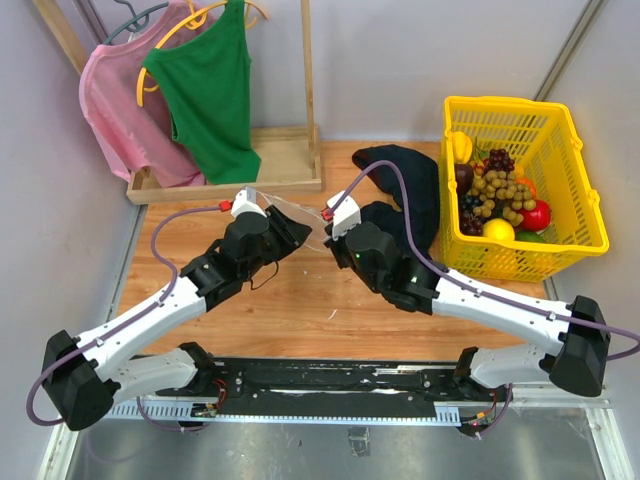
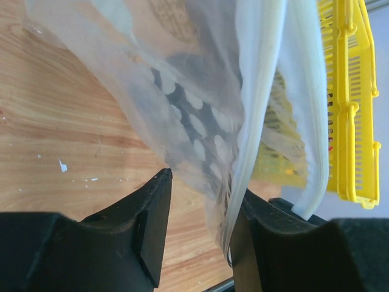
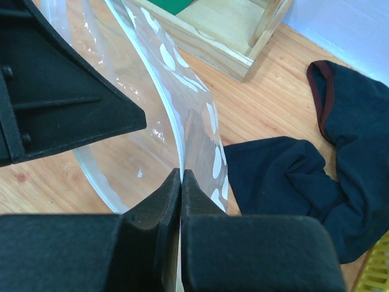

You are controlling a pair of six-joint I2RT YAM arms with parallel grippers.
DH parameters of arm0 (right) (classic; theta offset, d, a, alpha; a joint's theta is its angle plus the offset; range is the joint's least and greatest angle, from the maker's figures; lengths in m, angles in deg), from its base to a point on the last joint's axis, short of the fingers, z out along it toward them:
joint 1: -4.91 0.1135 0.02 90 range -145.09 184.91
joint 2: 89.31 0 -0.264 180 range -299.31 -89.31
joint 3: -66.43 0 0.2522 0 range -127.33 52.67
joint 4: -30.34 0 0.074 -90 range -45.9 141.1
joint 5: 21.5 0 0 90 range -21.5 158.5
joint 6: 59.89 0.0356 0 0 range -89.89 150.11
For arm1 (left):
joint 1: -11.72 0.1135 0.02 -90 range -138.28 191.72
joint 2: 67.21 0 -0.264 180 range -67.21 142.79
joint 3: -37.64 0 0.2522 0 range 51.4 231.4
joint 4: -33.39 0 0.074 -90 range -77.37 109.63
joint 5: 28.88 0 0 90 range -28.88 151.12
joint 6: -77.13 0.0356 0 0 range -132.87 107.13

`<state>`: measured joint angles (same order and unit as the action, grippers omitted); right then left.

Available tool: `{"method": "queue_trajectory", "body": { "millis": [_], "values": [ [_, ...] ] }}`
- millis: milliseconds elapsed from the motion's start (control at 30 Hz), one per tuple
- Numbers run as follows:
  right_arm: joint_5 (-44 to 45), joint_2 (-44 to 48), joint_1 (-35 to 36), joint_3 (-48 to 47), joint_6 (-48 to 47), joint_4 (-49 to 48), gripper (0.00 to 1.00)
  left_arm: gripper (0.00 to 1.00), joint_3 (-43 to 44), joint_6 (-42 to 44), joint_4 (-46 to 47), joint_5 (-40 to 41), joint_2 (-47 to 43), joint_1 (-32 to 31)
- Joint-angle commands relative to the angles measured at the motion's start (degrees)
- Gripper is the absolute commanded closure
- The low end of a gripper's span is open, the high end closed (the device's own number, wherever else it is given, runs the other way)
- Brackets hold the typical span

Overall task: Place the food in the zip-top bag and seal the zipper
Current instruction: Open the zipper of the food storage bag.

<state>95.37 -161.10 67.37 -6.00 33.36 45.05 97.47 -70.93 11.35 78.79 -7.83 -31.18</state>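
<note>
While the left hand gapes, right hand pinched tight on the zip-top bag.

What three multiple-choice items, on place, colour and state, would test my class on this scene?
1. Where is the fruit? A on the bare table; B in the yellow basket; C hanging on the rack.
2. What colour is the cloth beside the basket? A dark navy; B white; C orange.
3. The right gripper is: A wide open; B shut on a lemon; C shut on the zip-top bag.
Answers: B, the fruit is piled inside its lattice walls; A, seen in two views; C, it pinches the clear film in its wrist view.
</note>
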Motion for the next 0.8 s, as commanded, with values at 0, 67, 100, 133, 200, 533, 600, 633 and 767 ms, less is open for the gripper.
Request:
{"method": "queue_trajectory", "body": {
  "millis": [0, 67, 100, 133, 200, 533, 600, 633, 767],
  "values": [
    [3.31, -0.35, 1.75, 2.41, 3.83, -5.78, 1.0, 0.57, -0.69, -2.41, 1.75, -0.12, 0.04, -0.44],
    [4.1, 0.07, 1.88, 3.83, 4.52, -7.43, 0.99, 0.62, -0.52, -2.29, 0.88, 0.52, -0.09, -0.44],
    [4.33, 0.27, 1.92, 4.48, 4.48, -8.43, 0.99, 0.68, -0.27, -2.07, -0.18, 1.24, -0.25, -0.44],
    [4.42, 0.62, 1.89, 4.99, 4.33, -9.04, 0.99, 0.73, 0.13, -1.68, -1.18, 2.17, -0.72, -0.44],
    [4.51, 1.21, 1.79, 5.61, 3.61, -9.28, 0.99, 0.85, 1.05, -0.01, -3.1, 3.88, -1.42, -0.44],
    [1.03, 0.85, 0.5, 2.61, -0.29, -6.17, 0.75, 1.0, 11.71, 10.85, -15.21, 3.17, 1.58, -0.44],
    [0.89, 0.17, 0.12, 1.2, -0.83, -5.07, 0.69, 0.99, 14.46, 12.96, -18.1, 2.11, 3.68, -0.44],
    [0.48, -0.29, -0.21, 0.34, -1.1, -4.59, 0.66, 1.0, 15.69, 13.95, -19.26, 1.31, 4.87, -0.44],
    [-4.72, -2.16, -2.17, -2.75, -1.25, -4.17, 0.6, 1.0, 18.99, 17.35, -22.02, -3.6, 8.73, -0.44]
  ]
}}
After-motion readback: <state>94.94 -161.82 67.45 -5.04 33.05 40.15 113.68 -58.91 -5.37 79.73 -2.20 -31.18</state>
